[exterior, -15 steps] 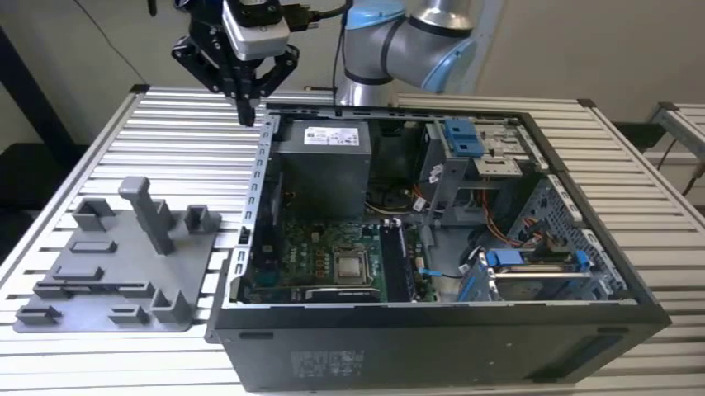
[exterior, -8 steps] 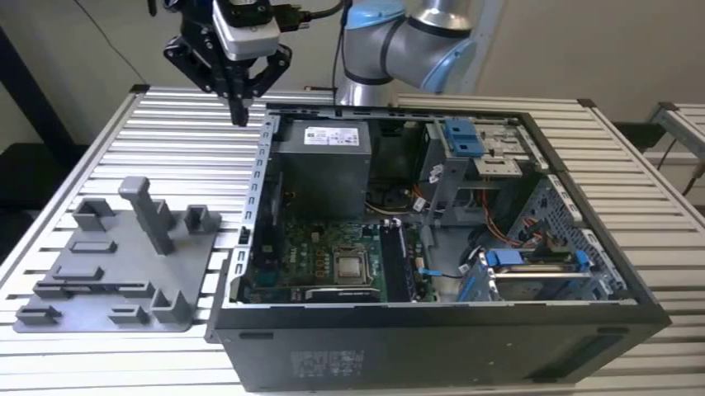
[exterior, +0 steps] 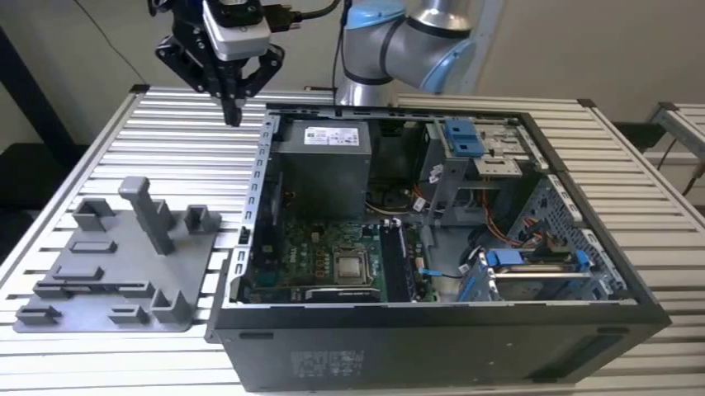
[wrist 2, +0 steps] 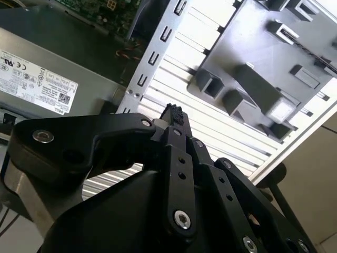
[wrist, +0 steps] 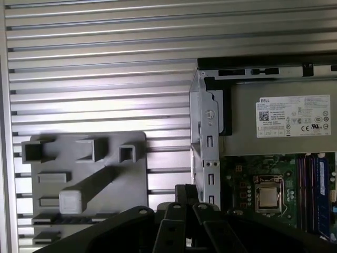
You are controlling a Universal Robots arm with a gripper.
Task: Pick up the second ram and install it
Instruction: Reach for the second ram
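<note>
My gripper (exterior: 233, 118) hangs high over the slatted table, just off the open computer case (exterior: 441, 247) on the exterior view's left. Its fingers are shut, with nothing showing between them. Both wrist views show the closed fingertips (wrist 2: 174, 113) (wrist: 187, 193) together. On the exterior view's left, well below the gripper, lies the grey plastic fixture (exterior: 121, 264) (wrist: 89, 179). A narrow dark strip (exterior: 97, 287) runs along the fixture's long groove. I cannot tell whether that strip is the second ram. The motherboard's long slots (wrist: 310, 195) lie inside the case beside the processor (wrist: 268, 197).
The case's metal wall (exterior: 262, 181) rises right beside the gripper. The power supply (exterior: 322, 165) fills the case's far corner, with drive bays and cables on the exterior view's right. A tall grey post (exterior: 149, 210) stands up from the fixture. Bare slats (exterior: 154, 140) lie under the gripper.
</note>
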